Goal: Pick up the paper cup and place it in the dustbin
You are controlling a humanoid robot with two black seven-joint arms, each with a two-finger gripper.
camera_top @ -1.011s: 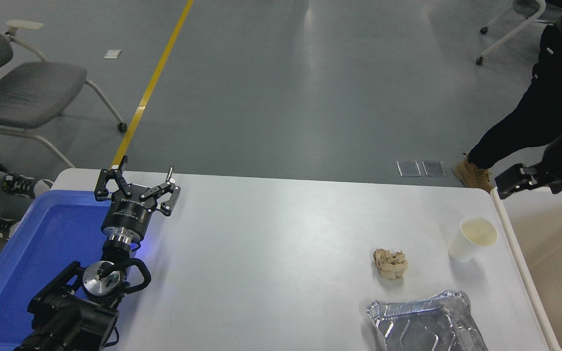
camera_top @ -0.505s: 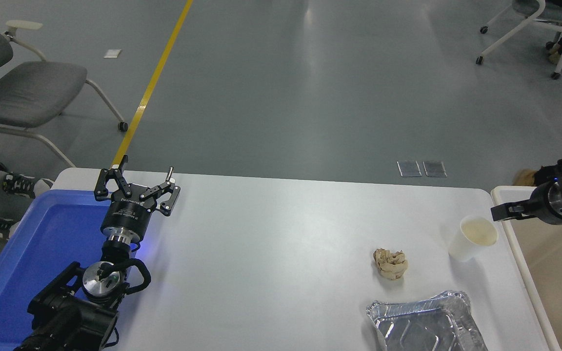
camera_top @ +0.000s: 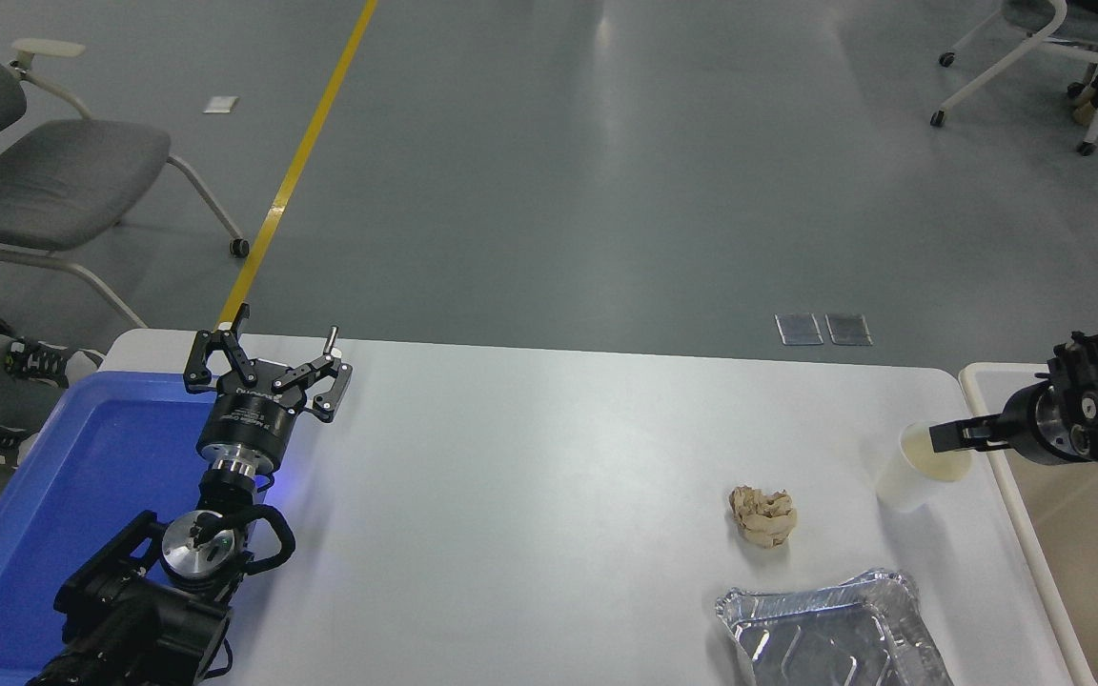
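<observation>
My black right claw (camera_top: 951,437) sits at three o'clock over the white paper cup (camera_top: 904,479), cream inside. Beige dustbin (camera_top: 1026,534) beyond. Tan paper ball (camera_top: 763,515), silver foil tray (camera_top: 830,634), blue tray (camera_top: 63,495) at nine.

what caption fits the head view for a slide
Right gripper reaches over the upright paper cup beside the dustbin; left gripper parked.

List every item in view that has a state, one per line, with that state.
paper cup: upright on the table, open, not lifted.
right pincer: over the cup's rim; open or shut cannot be told.
left pincer: open, empty, parked by the blue tray.
crumpled paper ball: lying loose on the table.
foil tray: empty, right way up.
dustbin: open-topped, beside the table.
</observation>
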